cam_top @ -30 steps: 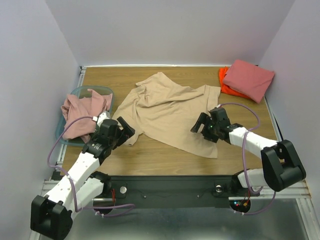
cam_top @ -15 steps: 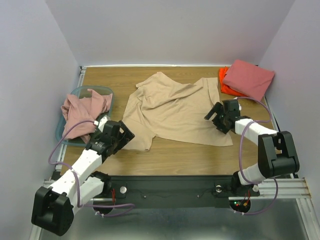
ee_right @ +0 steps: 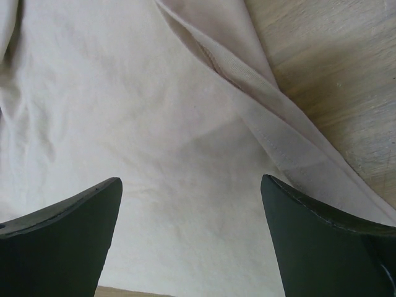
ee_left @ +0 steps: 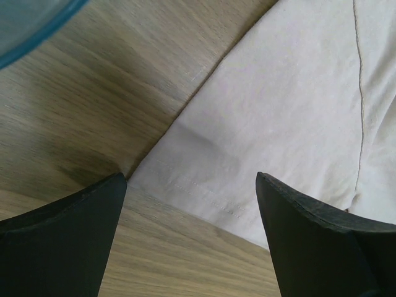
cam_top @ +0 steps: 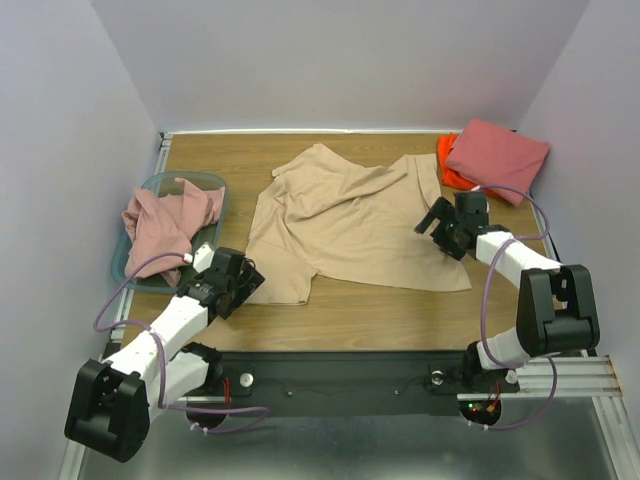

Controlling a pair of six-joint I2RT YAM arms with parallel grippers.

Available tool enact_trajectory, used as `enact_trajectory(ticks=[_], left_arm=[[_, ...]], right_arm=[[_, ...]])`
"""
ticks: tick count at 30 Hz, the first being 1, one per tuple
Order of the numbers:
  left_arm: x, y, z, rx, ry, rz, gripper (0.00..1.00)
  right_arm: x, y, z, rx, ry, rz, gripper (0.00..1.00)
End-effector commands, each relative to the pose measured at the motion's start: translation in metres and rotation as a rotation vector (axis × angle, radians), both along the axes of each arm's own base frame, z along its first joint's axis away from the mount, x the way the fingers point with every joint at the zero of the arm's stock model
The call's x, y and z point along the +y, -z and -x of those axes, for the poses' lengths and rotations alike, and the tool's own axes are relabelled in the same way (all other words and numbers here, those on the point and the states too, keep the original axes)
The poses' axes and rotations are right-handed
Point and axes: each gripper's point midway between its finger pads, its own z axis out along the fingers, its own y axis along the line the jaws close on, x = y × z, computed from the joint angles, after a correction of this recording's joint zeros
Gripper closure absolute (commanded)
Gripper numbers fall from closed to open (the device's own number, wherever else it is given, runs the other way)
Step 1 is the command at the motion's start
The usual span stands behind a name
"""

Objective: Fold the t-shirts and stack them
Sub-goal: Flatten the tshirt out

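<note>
Tan shirt [cam_top: 350,225] lies spread on the table [cam_top: 380,310]. My left gripper [cam_top: 243,284] is at its near-left hem corner and my right gripper [cam_top: 438,222] over its right edge, both with fingers apart. Pink shirt [cam_top: 165,225] is in the bin [cam_top: 200,178]. Salmon shirt [cam_top: 497,158] sits atop the orange shirt [cam_top: 452,172], far right.

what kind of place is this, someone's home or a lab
Most likely a robot lab test cell, not a home: plain pale walls box in a wooden table, the left arm and right arm are bolted at its near edge, and a tan t-shirt lies staged on it.
</note>
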Motion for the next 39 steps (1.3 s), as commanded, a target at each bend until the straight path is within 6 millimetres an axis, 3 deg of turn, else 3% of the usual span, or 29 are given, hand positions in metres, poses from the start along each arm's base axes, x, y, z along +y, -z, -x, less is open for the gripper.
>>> enact_trajectory(ticks=[1, 4, 7, 14, 16, 17, 18, 22, 27, 33, 39], left_arm=[[0.007, 0.009, 0.007, 0.024, -0.031, -0.024, 0.02], [0.008, 0.009, 0.006, 0.033, -0.034, -0.033, 0.06], [0.008, 0.014, 0.005, 0.062, -0.024, -0.05, 0.19], [0.002, 0.012, -0.005, 0.055, 0.014, -0.064, 0.43], [0.002, 0.012, -0.007, 0.055, 0.025, -0.071, 0.58], [0.001, 0.012, -0.007, 0.058, 0.034, -0.07, 0.87], [0.001, 0.013, -0.007, 0.058, 0.037, -0.073, 1.0], [0.0, 0.011, -0.006, 0.038, 0.047, -0.063, 1.0], [-0.008, 0.001, -0.007, -0.035, 0.086, -0.008, 1.0], [-0.011, -0.008, -0.007, -0.099, 0.106, 0.015, 1.0], [-0.006, -0.006, -0.008, -0.1, 0.095, -0.009, 1.0]], right_arm=[[0.002, -0.034, -0.013, -0.091, -0.026, 0.0, 0.0], [0.002, -0.047, -0.014, -0.12, -0.027, -0.005, 0.0], [0.0, -0.06, -0.013, -0.149, -0.015, 0.0, 0.0], [-0.01, -0.069, -0.005, -0.159, 0.024, 0.032, 0.0], [-0.014, -0.067, 0.0, -0.147, 0.042, 0.043, 0.0], [-0.018, -0.07, 0.002, -0.157, 0.058, 0.054, 0.0], [-0.02, -0.067, 0.008, -0.141, 0.067, 0.059, 0.0], [-0.03, -0.067, 0.028, -0.114, 0.114, 0.081, 0.0], [-0.067, -0.062, 0.075, -0.048, 0.296, 0.187, 0.0], [-0.102, -0.023, 0.121, 0.11, 0.45, 0.258, 0.0], [-0.098, 0.014, 0.139, 0.268, 0.439, 0.215, 0.0]])
